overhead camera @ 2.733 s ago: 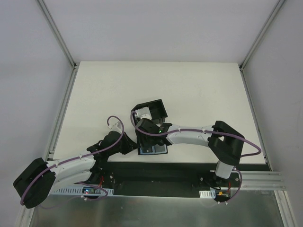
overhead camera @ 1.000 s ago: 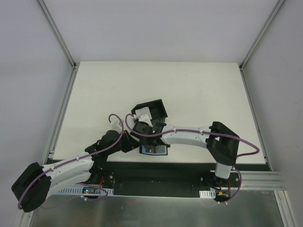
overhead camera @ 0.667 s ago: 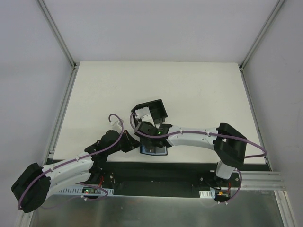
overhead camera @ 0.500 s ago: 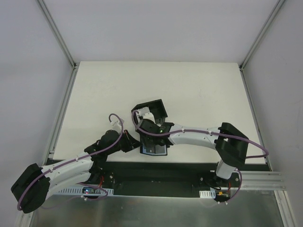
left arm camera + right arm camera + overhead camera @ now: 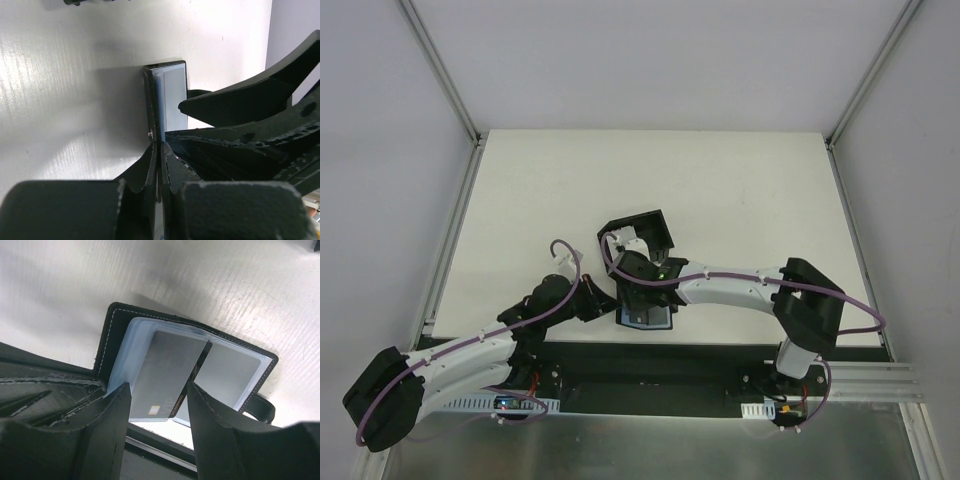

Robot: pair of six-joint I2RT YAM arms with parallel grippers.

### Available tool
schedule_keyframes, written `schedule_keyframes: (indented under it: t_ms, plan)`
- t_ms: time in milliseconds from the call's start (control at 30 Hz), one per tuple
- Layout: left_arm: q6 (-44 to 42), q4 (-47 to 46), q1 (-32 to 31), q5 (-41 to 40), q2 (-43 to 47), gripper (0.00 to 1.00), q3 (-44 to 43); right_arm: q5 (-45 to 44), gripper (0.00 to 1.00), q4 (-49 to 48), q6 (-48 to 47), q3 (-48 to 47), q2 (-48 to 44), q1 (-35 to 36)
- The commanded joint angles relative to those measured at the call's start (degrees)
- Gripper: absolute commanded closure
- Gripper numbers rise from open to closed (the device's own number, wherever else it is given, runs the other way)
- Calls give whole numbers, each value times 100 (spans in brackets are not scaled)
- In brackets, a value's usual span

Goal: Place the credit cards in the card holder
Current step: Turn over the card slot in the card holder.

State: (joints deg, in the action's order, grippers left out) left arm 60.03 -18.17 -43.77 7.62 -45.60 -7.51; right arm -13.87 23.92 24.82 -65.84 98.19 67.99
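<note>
The card holder [image 5: 231, 371] is lying open at the near edge of the white table [image 5: 720, 190], roughly midway between its left and right sides, its black stitched cover facing down and its bluish clear sleeves facing up. A snap tab [image 5: 261, 412] is sticking out from its right side. One grey credit card [image 5: 167, 372], with a gold chip showing at its near end, is tucked into the left sleeve, in line with it, its near end reaching back towards the right wrist camera. The right claw [image 5: 159, 387] is hanging over the holder with its fingers spread, straddling the card's near end; whether they are touching the card cannot be told. The left claw [image 5: 159, 150] is coming in from the left, with its fingers pressed together and pinching the holder's left edge. Just beyond the holder, on its far side, a black open-topped box [image 5: 655, 232] is sitting on the table with whitish cards [image 5: 623, 240] showing in its left part.
</note>
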Motion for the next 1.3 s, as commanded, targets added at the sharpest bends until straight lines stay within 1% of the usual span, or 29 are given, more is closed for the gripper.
schedule_keyframes:
  t_ms: [0, 133, 533, 667, 767, 833, 967, 1100, 1267]
  plan:
    - [-123, -371, 26, 205, 113, 100, -269, -186, 49, 507, 23, -358, 139, 57]
    - [-132, -362, 26, 222, 113, 100, -295, -511, 50, 947, -38, -579, 253, 110]
    - [-132, -371, 35, 223, 131, 100, -278, -723, 55, 1150, -39, -552, 148, 127]
    - [-132, -371, 26, 223, 131, 100, -286, -504, 55, 677, -144, -228, -255, 127]
    - [-123, -319, 35, 214, 87, 100, -304, -231, 55, 149, -284, 228, -660, 136]
    - [-114, -283, 35, 188, 96, 100, -286, -143, 52, -97, -293, 623, -897, 153]
    - [-53, -239, 35, 108, 96, 100, -269, 32, 48, -572, -407, 1117, -1205, 232]
    - [-26, -204, 26, 82, 87, 100, -269, 349, 46, -950, -460, 1267, -1198, 329]
    - [-27, -151, 26, 56, 96, 100, -295, 262, 45, -820, -451, 1127, -960, 496]
